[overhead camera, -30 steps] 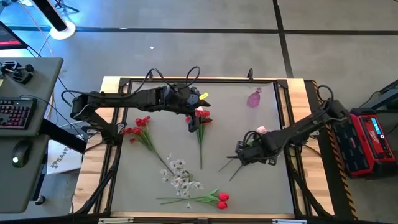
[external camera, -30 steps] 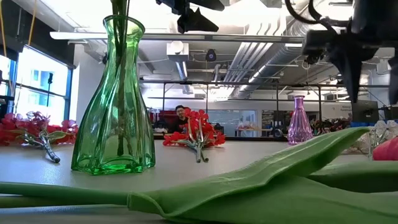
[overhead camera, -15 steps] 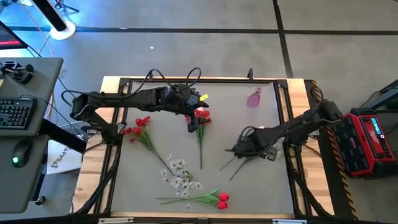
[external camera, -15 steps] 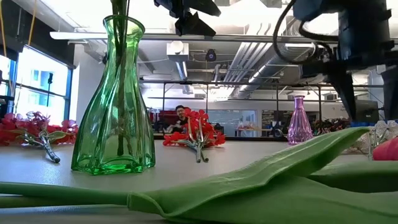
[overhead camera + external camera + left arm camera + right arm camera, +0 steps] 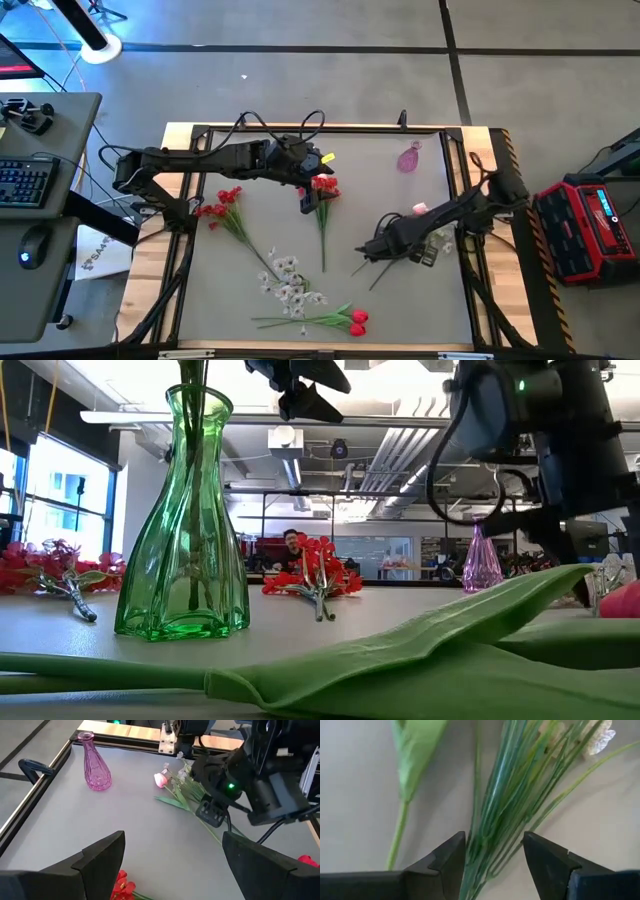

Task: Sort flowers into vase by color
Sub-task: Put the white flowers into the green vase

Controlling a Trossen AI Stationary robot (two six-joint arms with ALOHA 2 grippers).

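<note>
My right gripper [image 5: 492, 852] is open and low over the table, its fingers on either side of a bundle of thin green stems [image 5: 507, 795] belonging to the white spray [image 5: 437, 238] on the table's right. My left gripper [image 5: 172, 855] is open and hangs in the air near the far middle, above a red blossom cluster [image 5: 324, 185] that lies flat. More flowers lie on the table: a red cluster [image 5: 222, 203], a white spray [image 5: 290, 282] and red tulips [image 5: 356, 320]. A green vase [image 5: 185, 530] stands upright with stems in it. My right gripper comes from above, pointing down, with the stem bundle [image 5: 487, 855] between its two open fingers, across the stems near their free ends. The stems lie on the table. I cannot tell whether the fingers touch them.
A small pink vase [image 5: 410, 158] stands upright near the far right corner. A broad green tulip leaf [image 5: 420, 645] lies close to the table's near edge. A black frame [image 5: 300, 129] rims the grey mat. A person sits in the room beyond the far edge.
My right gripper has moved toward the table's left along the stem bundle and come down closer to the table. The flowers have stayed where they lay.
</note>
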